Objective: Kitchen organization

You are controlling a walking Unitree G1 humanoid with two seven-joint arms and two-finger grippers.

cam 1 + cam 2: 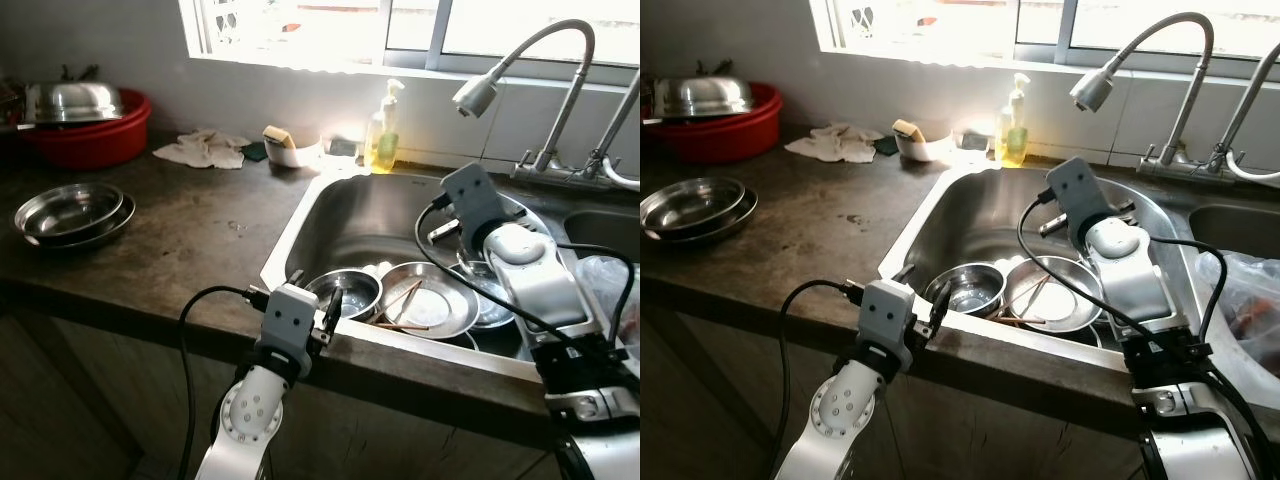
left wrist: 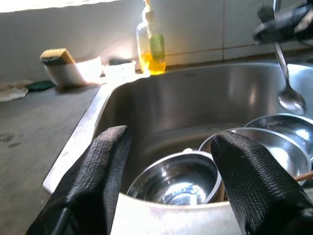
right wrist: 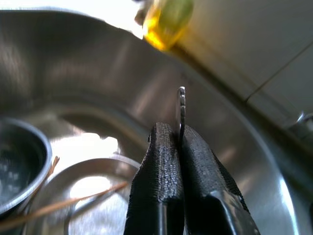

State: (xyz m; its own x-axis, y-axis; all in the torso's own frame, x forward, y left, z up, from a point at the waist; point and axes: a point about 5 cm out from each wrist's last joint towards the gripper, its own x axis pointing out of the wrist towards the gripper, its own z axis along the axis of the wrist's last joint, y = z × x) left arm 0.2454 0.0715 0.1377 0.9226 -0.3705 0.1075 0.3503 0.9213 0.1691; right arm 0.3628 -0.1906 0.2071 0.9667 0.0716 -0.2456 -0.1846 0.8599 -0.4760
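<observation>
My right gripper (image 1: 443,231) hangs over the steel sink (image 1: 300,215), shut on the thin handle of a metal spoon (image 2: 288,98) whose bowl points down. The handle's edge (image 3: 181,110) sticks out between the closed pads. Below lie a small steel bowl (image 1: 345,292), a steel plate (image 1: 440,315) with wooden chopsticks (image 1: 400,303) across it, and more steel dishes behind. My left gripper (image 1: 330,300) rests open at the sink's front rim, its fingers (image 2: 105,166) spread just in front of the small bowl (image 2: 176,181), holding nothing.
A soap bottle (image 1: 383,135) and a white bowl with a sponge (image 1: 290,148) stand behind the sink. A faucet (image 1: 520,60) arches over it. On the counter to the left are stacked steel plates (image 1: 70,212), a cloth (image 1: 205,148) and a red basin (image 1: 90,138).
</observation>
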